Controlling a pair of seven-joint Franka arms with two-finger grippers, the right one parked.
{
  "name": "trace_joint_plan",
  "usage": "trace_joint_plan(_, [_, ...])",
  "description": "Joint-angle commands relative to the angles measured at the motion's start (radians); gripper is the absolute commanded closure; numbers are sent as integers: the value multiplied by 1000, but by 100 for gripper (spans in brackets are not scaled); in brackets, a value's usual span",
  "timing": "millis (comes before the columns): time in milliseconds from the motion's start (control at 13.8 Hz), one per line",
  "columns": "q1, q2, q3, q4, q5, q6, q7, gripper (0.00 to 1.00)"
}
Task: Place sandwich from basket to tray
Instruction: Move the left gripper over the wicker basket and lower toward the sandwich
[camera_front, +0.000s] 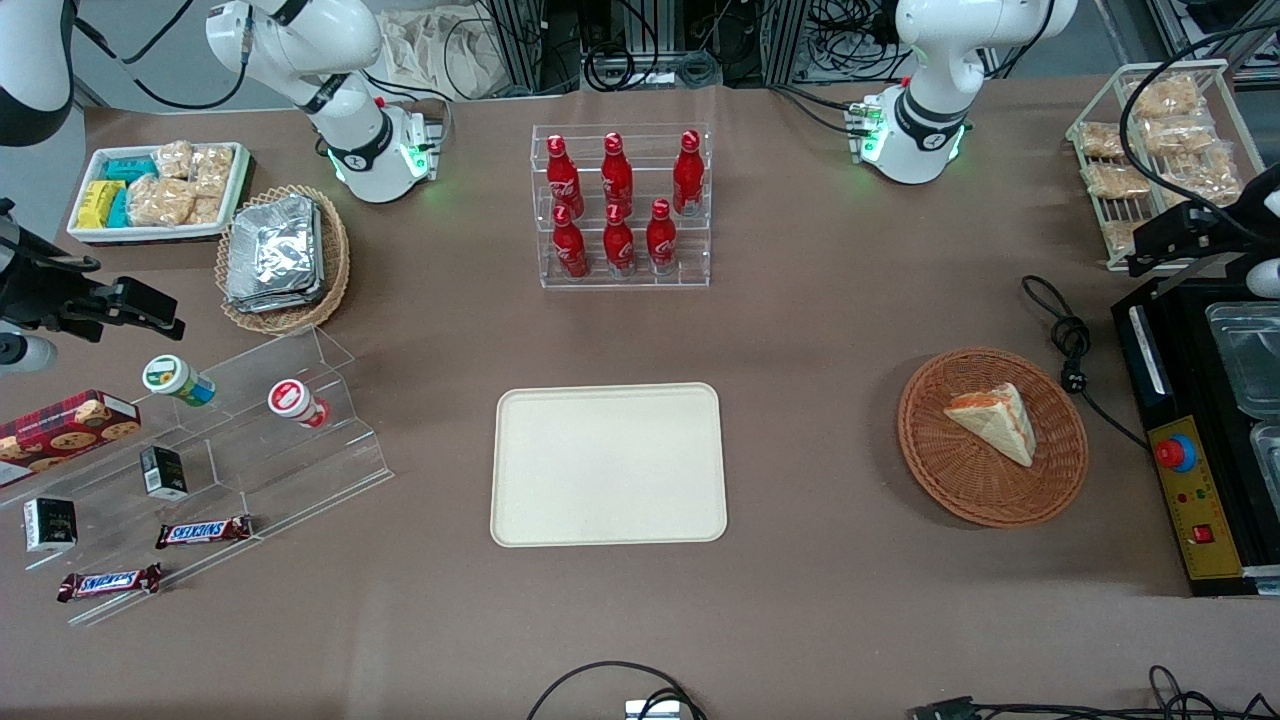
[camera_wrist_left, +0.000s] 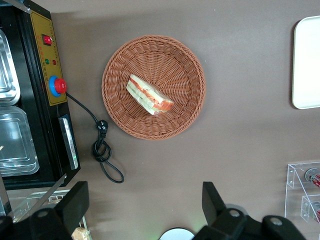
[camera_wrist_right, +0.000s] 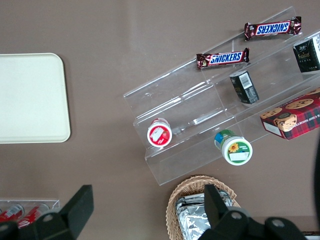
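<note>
The sandwich (camera_front: 995, 418), a white bread wedge with orange-red and green filling, lies in the round reddish-brown wicker basket (camera_front: 930, 470) toward the working arm's end of the table. The cream tray (camera_front: 608, 465) lies flat and bare at the table's middle, beside the basket. My left gripper (camera_front: 1165, 245) hangs high above the table, farther from the front camera than the basket, by the black appliance. It is open and holds nothing. The left wrist view looks down on the sandwich (camera_wrist_left: 149, 95), the basket (camera_wrist_left: 175, 55), a tray edge (camera_wrist_left: 307, 65) and my gripper (camera_wrist_left: 145, 212).
A black appliance (camera_front: 1195, 500) with a red button stands beside the basket, its power cord (camera_front: 1068, 345) coiled close to the rim. A clear rack of red bottles (camera_front: 620, 205) stands farther back than the tray. A wire rack of snacks (camera_front: 1150, 140) sits near the working arm's base.
</note>
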Motion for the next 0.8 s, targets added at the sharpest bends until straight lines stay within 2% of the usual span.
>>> trace_joint_plan(0, [-10,8,4,28,19,-29,-57,0])
trace_joint_plan(434, [-8,76,4,8,20,6,-187,0])
trace_joint_plan(724, [-2,77,5,-114,6,134,-319,0])
